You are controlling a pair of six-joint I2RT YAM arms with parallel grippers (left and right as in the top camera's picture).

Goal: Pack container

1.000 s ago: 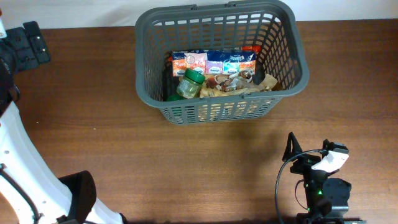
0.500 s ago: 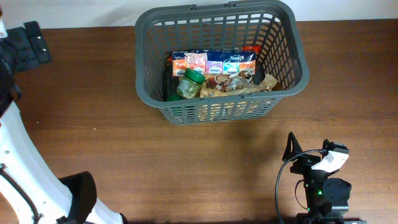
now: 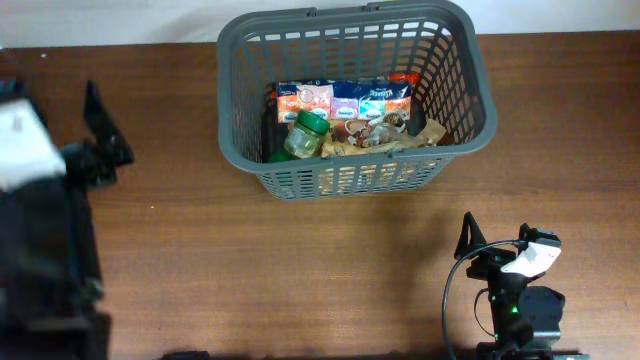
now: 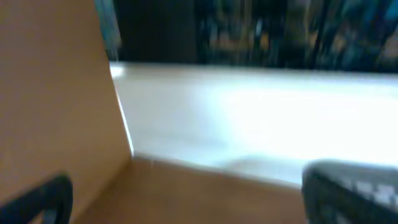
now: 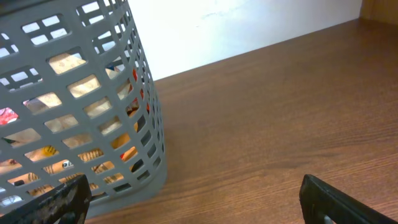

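The rectangular, lattice-walled grey plastic container (image 3: 350,180) is sitting on the wood-grain table (image 3: 300,270), while the left gripper (image 4: 186,202) and right gripper (image 5: 196,208) are both gaping empty.

Table (image 3: 300,260) — brown wood grain, evenly lit. Beyond its far edge: a bright white surface (image 3: 120,20) (wall or floor, undetermined).

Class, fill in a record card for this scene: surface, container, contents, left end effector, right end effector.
surface: brown wooden table
container: grey slotted basket, upright, at the table's far side
contents: green-lidded jar, row of snack packets, tan wrapped goods
left end effector: looks open and empty, view blurred
right end effector: open, empty, low over the table beside the basket
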